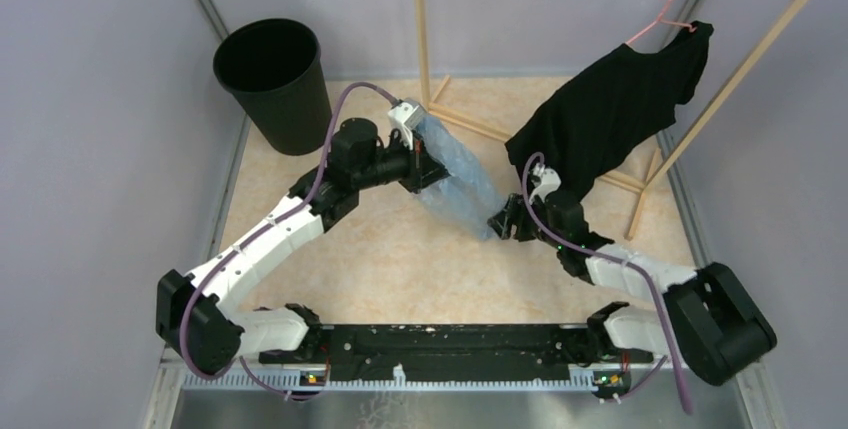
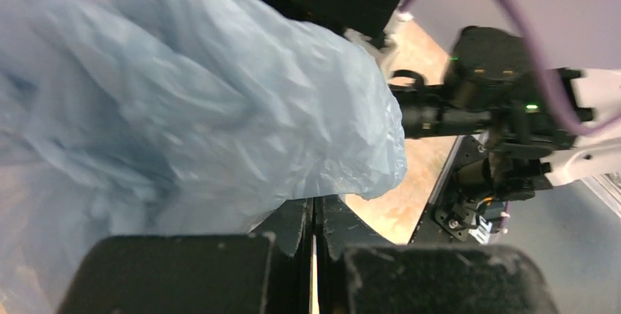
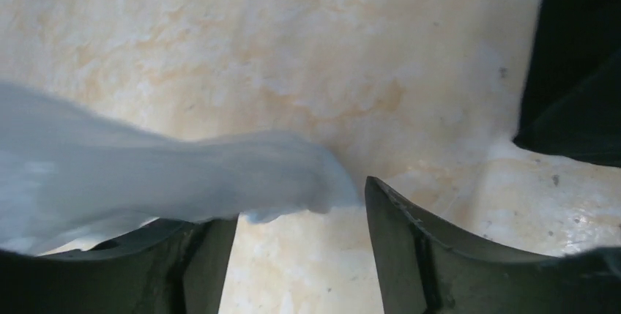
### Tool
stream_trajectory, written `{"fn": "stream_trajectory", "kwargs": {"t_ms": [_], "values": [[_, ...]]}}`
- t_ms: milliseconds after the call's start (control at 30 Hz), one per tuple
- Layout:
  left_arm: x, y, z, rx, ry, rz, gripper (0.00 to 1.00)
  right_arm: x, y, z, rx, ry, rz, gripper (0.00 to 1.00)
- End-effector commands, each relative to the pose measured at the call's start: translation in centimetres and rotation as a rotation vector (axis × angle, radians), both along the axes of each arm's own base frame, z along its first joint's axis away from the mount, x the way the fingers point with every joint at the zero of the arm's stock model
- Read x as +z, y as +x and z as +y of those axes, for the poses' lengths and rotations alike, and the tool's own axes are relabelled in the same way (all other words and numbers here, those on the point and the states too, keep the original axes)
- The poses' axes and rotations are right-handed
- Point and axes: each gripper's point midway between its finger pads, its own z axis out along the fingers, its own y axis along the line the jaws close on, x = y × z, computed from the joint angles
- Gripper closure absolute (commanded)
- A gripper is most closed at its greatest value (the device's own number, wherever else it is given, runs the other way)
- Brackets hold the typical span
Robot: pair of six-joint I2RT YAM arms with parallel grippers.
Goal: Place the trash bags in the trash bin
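Bin: round black plastic trash bin (image 1: 272,84), smooth and tapered, upright at the table's 10 o'clock corner; its inside is dark and I cannot tell what it holds.
Bag: pale blue translucent trash bag (image 1: 462,181), wrinkled film, outside the bin near the table's centre, at the bin's 4 o'clock.
Left gripper (image 2: 315,211): clenched on the bag's film.
Right gripper (image 3: 296,204): released, with the bag's tip lying across one finger.
Surface: mottled beige table (image 1: 400,259).
Room: pale lilac walls (image 1: 90,99); at 2 o'clock, a wooden clothes rack (image 1: 770,44) with a black T-shirt (image 1: 610,109) on a pink hanger (image 1: 665,9).
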Motion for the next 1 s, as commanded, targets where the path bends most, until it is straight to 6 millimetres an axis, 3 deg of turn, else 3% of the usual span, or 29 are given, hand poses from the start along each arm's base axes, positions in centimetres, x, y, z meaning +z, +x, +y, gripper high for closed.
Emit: {"fn": "stream_trajectory", "kwargs": {"t_ms": [0,133,267,433,567,767,933,967], "values": [[0.4,1.9,0.7,0.081,0.041,-0.035,1.0,5.3,-2.7,2.6,0.186,0.0,-0.092,0.29],[-0.4,2.4,0.6,0.09,0.066,-0.019,1.0,10.6,-4.9,2.3,0.235,-0.015,-0.206,0.17],[-1.2,2.1,-0.1,0.034,0.077,-0.015,1.0,16.5,-4.5,1.7,0.201,-0.007,-0.301,0.06],[-1.6,1.5,-0.8,-0.021,0.064,-0.002,1.0,20.9,-2.6,5.0,0.277,0.03,-0.244,0.02],[-1.3,1.0,-0.9,-0.048,0.055,-0.022,1.0,21.9,-0.4,6.5,0.273,0.042,-0.202,0.02],[-0.9,0.5,-1.2,-0.074,0.042,-0.039,1.0,24.8,1.8,9.4,0.291,0.157,-0.219,0.17],[-1.0,0.3,-1.5,-0.089,0.042,-0.036,1.0,24.3,2.7,11.2,0.314,0.238,-0.202,0.24],[-1.0,0.3,-1.5,-0.092,0.041,-0.034,1.0,24.2,3.1,11.3,0.3,0.242,-0.204,0.32]]}}
